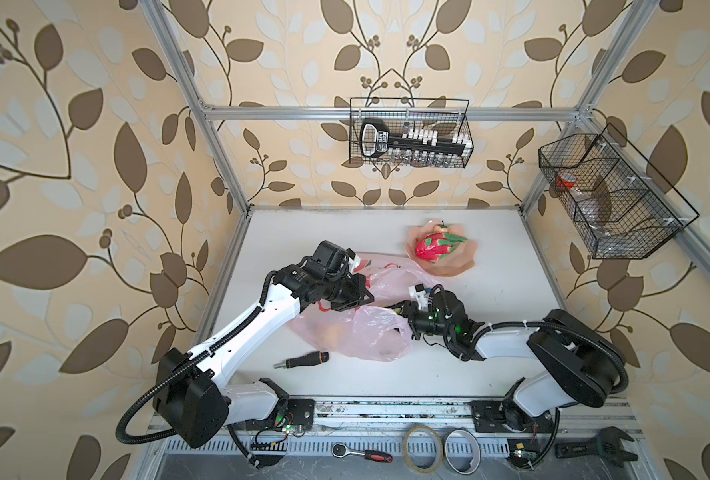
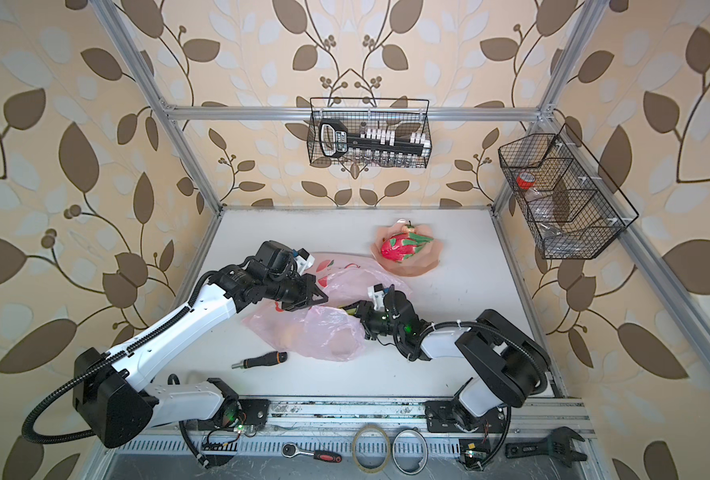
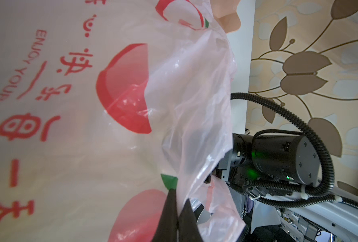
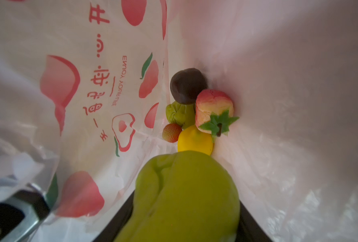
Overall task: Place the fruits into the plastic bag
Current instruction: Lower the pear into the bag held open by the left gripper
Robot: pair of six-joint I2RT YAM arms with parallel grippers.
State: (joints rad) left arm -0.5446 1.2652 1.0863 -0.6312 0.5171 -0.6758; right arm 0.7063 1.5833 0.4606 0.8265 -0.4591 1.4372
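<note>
Inside the plastic bag [image 4: 278, 83] on the surface [image 1: 386, 224], our right gripper [image 4: 187, 211] clasps the green pear [image 4: 184, 180] between half-parted jaws; our left gripper [image 3: 177, 211] pinches the bag's rim, jaws closed, holding its mouth open.

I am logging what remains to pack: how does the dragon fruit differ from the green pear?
The dragon fruit is pink-red with green scales; the green pear is plain yellow-green. The dragon fruit lies on the plate, outside the plastic bag; the green pear is inside it. Nothing grips the dragon fruit; the right gripper holds the green pear. Both are toy fruits.
</note>
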